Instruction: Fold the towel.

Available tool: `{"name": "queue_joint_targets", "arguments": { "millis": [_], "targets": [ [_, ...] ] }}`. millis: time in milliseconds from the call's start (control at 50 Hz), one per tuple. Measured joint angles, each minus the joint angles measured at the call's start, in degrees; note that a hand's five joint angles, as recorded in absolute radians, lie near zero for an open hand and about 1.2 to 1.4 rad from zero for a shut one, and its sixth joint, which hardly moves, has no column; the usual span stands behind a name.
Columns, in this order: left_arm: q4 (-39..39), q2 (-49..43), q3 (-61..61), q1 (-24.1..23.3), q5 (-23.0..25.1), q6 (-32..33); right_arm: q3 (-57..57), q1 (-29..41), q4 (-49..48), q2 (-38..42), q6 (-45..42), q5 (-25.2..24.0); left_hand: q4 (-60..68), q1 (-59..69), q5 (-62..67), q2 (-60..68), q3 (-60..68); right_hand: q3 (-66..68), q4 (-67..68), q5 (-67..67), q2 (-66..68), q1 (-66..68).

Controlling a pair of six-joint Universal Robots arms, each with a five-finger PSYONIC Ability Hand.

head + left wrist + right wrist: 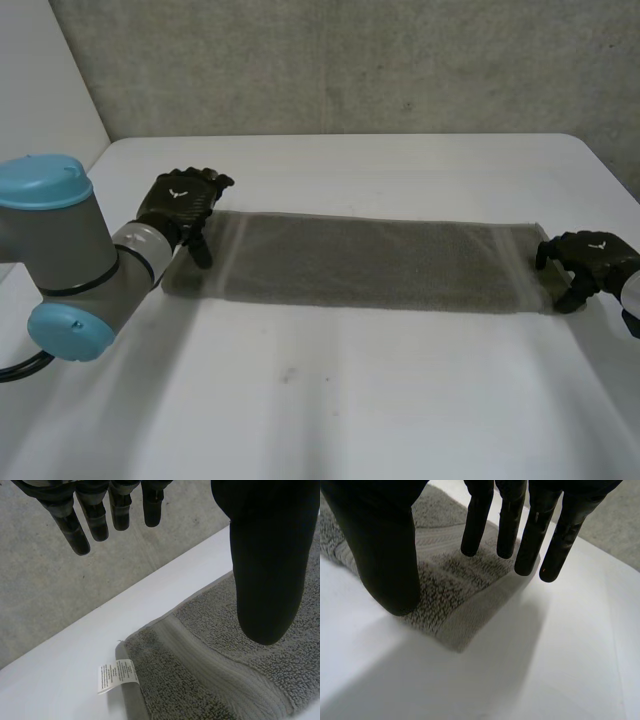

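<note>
**Left hand [180, 203] and right hand [590, 262] released at the two ends of the towel [370, 262]**

In the left wrist view we see the left hand's fingers [75, 527] straight and a little spread, held clear of the cloth. The broad thumb [270, 570] stands well apart from them above the pile. Nothing lies between them, so we read this hand as released. In the right wrist view the right hand's fingers [477, 525] are straight too, side by side, with their tips pointing down at the towel's corner. Its thumb [385, 555] stands apart near the cloth's edge. This hand grasps nothing, though we cannot tell whether the tips touch the pile.

The towel is a long, narrow strip of grey-green terry with a coarse, nubbly loop pile, and it lies flat. A smooth flat-woven band [220, 665] crosses it near the short end. A small white printed label [117, 676] sticks out from the hem at the corner below the left hand.

The towel lies in the far half of the table [350, 400], parallel to the far edge. One short end points towards the left edge and the other is close to the right edge. The table is white, smooth and matt. Behind it rises a rough, mottled grey wall [350, 60]. The left arm [70, 260], grey with light-blue caps, reaches in near the left edge.
</note>
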Motion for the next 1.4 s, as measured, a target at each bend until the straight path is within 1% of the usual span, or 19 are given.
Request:
{"name": "queue_joint_targets", "arguments": {
  "millis": [80,120,140,160,180,200,240,300,440,540,680,760,840,880,1040,1080,1240,1320,1400],
  "targets": [
    [0.0,-0.2,0.0,0.0,0.0,-0.3,-0.3,-0.1,-0.1,1.0,-0.4,0.1,0.0,0.0,0.0,0.0,0.0,2.3,2.2,1.9,2.4,2.5],
    [0.1,-0.2,0.0,0.0,0.0,-0.3,-0.4,-0.1,-0.3,1.4,-0.5,0.2,0.0,0.0,0.0,0.0,0.0,7.7,7.7,7.4,8.1,9.0],
    [0.1,-0.2,0.0,0.0,0.0,-0.3,-0.5,-0.1,-0.4,1.5,-0.6,0.2,0.0,0.0,0.0,0.0,0.0,7.7,7.7,7.4,8.1,9.0],
    [0.1,-0.3,0.0,0.0,0.0,-0.3,-0.5,-0.1,-0.7,1.6,-0.6,0.2,0.0,0.0,0.0,0.0,0.0,12.9,11.9,11.2,13.0,14.3],
    [0.1,-0.3,0.0,0.0,0.0,-0.3,-0.5,-0.1,-0.9,1.6,-0.6,0.2,0.0,0.0,0.0,0.0,0.0,12.9,11.9,11.2,13.0,14.3],
    [0.1,-0.3,0.0,0.0,0.0,-0.3,-0.4,-0.2,-1.4,1.7,-0.6,0.2,0.0,0.0,0.0,0.0,0.0,24.3,24.3,23.8,24.5,28.2],
    [0.1,-0.3,0.0,0.0,0.0,-0.3,-0.4,-0.2,-2.2,1.5,-0.4,0.3,0.0,0.0,0.0,0.0,0.0,30.6,30.6,29.9,31.1,35.0],
    [0.1,-0.3,0.0,0.0,0.0,-0.4,-0.1,-0.3,-4.0,0.7,-0.1,0.8,0.0,0.0,0.0,0.0,0.0,35.6,35.7,34.8,35.8,40.4],
    [0.0,-0.1,-0.1,0.0,0.0,-0.4,-0.3,-2.1,-6.2,-1.5,0.0,3.0,0.0,0.0,0.0,0.0,0.0,38.2,38.5,37.7,38.3,43.3],
    [0.0,0.0,-0.2,-0.1,0.0,-0.6,-2.5,-5.9,-6.3,-2.2,-0.8,4.4,0.0,0.0,0.0,0.0,0.0,38.6,38.9,38.1,38.7,43.8],
    [0.0,0.1,-0.2,0.0,0.0,-0.6,-10.2,-11.9,-1.4,-1.6,-3.6,4.8,0.0,0.0,0.0,0.0,0.0,38.6,39.0,38.2,38.7,43.9],
    [0.0,0.1,-0.2,0.0,0.0,-0.6,-14.1,-11.6,2.0,-1.8,-3.9,4.7,0.0,0.0,0.0,0.0,0.0,38.7,39.0,38.2,38.7,43.9],
    [0.0,0.1,-0.2,0.1,0.0,-0.6,-17.7,-6.8,4.2,-2.2,-3.1,5.1,0.0,0.0,0.0,0.0,0.0,38.8,39.0,38.3,38.7,43.9],
    [0.0,0.1,-0.2,0.0,0.0,-0.6,-20.7,-0.5,5.1,-2.2,-2.1,5.9,0.0,0.0,0.0,0.0,0.0,38.8,39.0,38.3,38.7,44.0],
    [0.0,0.2,-0.3,0.1,-0.1,-0.7,-29.1,19.0,5.6,0.3,-0.5,10.1,0.0,0.0,0.0,0.0,0.0,38.8,39.0,38.4,38.8,44.0],
    [0.0,0.3,-0.3,0.2,-0.1,-0.7,-32.0,25.3,5.6,2.4,-0.3,11.2,0.0,0.0,0.0,0.0,0.0,38.8,39.0,38.4,38.8,44.0],
    [0.0,0.5,-1.0,0.4,-0.2,-0.7,-40.3,43.7,6.0,12.6,0.4,12.3,0.0,0.0,0.0,0.0,0.0,38.8,39.0,38.4,38.8,44.0],
    [0.0,0.6,-1.3,0.4,-0.1,-0.7,-41.3,48.5,7.7,17.3,0.3,11.8,-0.1,0.0,0.0,0.0,0.0,38.8,39.0,38.4,38.8,44.0],
    [0.0,0.7,-1.5,0.4,-0.1,-0.7,-41.7,50.9,10.0,20.3,0.0,11.5,-0.1,0.0,0.0,0.0,0.0,37.0,37.0,37.0,37.2,41.6]
  ]
}}
